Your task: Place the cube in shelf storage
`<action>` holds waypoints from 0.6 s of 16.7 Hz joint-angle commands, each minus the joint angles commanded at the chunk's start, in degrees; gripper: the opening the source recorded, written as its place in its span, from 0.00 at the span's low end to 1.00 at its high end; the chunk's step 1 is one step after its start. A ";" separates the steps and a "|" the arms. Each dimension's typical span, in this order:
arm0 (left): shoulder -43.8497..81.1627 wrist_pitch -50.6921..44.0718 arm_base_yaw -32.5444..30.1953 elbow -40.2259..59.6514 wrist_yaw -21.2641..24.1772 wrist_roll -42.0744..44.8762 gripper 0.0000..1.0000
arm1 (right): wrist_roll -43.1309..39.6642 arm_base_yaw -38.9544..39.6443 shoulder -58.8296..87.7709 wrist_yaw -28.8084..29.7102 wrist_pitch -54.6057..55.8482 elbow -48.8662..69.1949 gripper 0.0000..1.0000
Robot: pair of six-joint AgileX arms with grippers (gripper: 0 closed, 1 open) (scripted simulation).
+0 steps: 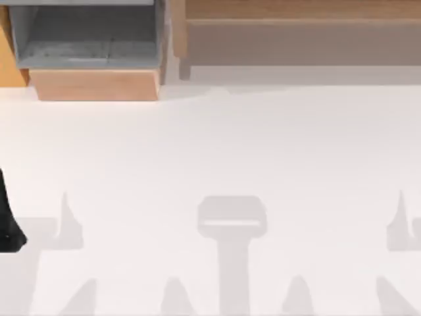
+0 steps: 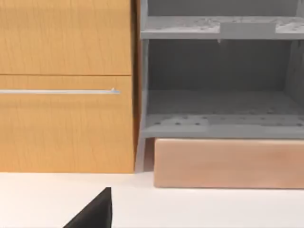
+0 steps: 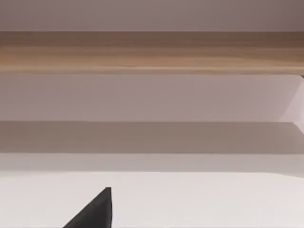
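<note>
The cube is out of view. The shelf storage (image 1: pixel 296 26) is a long brown wooden unit along the table's back edge at the right. The right wrist view faces its horizontal boards (image 3: pixel 152 52) from low over the table. My left arm (image 1: pixel 10 224) is a dark shape at the table's left edge, well short of the furniture. A black part of my left gripper (image 2: pixel 95 211) juts into the left wrist view. A like black part of my right gripper (image 3: pixel 95 211) shows in the right wrist view, apart from the shelf.
A grey-lined box (image 1: pixel 85 33) with a pale wood front (image 1: pixel 99 84) stands at the back left, left of the shelf. An orange wooden cabinet (image 2: pixel 61 128) with a silver handle (image 2: pixel 59 91) adjoins it. The white table (image 1: pixel 210 151) carries soft grey shadows.
</note>
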 joint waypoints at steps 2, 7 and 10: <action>0.00 0.00 0.00 0.00 0.00 0.00 1.00 | 0.00 0.00 0.00 0.00 0.00 0.00 1.00; 8.20 4.10 4.27 3.69 0.50 5.95 1.00 | 0.00 0.00 0.00 0.00 0.00 0.00 1.00; 19.74 10.98 8.53 9.51 1.37 14.87 1.00 | 0.00 0.00 0.00 0.00 0.00 0.00 1.00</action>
